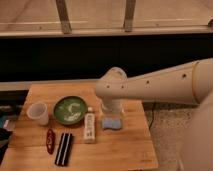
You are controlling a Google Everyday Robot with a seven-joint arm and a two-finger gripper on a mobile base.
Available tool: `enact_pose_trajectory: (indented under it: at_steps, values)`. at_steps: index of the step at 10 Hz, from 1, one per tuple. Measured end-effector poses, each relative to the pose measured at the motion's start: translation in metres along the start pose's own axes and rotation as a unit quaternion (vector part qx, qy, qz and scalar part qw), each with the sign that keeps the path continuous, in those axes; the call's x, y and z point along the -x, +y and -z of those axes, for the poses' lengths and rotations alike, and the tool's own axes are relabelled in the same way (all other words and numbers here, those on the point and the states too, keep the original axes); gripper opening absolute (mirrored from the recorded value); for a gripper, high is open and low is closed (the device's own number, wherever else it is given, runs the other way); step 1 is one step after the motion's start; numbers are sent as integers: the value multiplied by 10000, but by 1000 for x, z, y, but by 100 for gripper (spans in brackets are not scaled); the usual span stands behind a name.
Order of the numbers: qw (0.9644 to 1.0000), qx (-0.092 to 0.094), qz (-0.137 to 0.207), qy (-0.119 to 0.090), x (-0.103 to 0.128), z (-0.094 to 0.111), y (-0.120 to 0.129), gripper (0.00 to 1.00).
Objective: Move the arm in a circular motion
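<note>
My arm (155,87) is big and cream-white. It comes in from 3 o'clock and reaches over the wooden table (127,150). It has small dark dots along its side. Its round elbow (113,82) sits over the back half of the table, and from there a short part points down toward 6 o'clock.

My gripper (112,111) is at the end of that short part. It hangs well above the table, over a blue sponge (112,123). I cannot tell if it is wide or narrow, but it does not touch the sponge.

A white bottle (90,127) lies flat just beside the sponge, at its 9 o'clock. A green bowl (70,110) stands at 11 o'clock from the bottle, very close to it. A white cup (38,112) stands near the bowl, at its 9 o'clock.

A small red thing (50,141) and a long black thing (63,148) lie side by side at 6 o'clock from the bowl, near the front edge of the table.
</note>
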Motion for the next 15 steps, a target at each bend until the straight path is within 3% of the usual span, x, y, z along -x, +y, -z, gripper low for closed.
enact_pose_trajectory:
  at_steps: [3, 6, 10, 12, 14, 15]
  values:
    - [9993, -144, -338, 21, -22, 1, -3, 66]
    - [9982, -287, -528, 1, 4, -1, -18, 66]
    - [9983, -356, -443, -100, 104, -9, -34, 66]
    - [9990, -269, -319, -130, 157, -11, -21, 66]
    - [9996, -208, -135, -124, 182, -14, -14, 66]
    - [9996, -227, -44, -131, 183, -15, -13, 66]
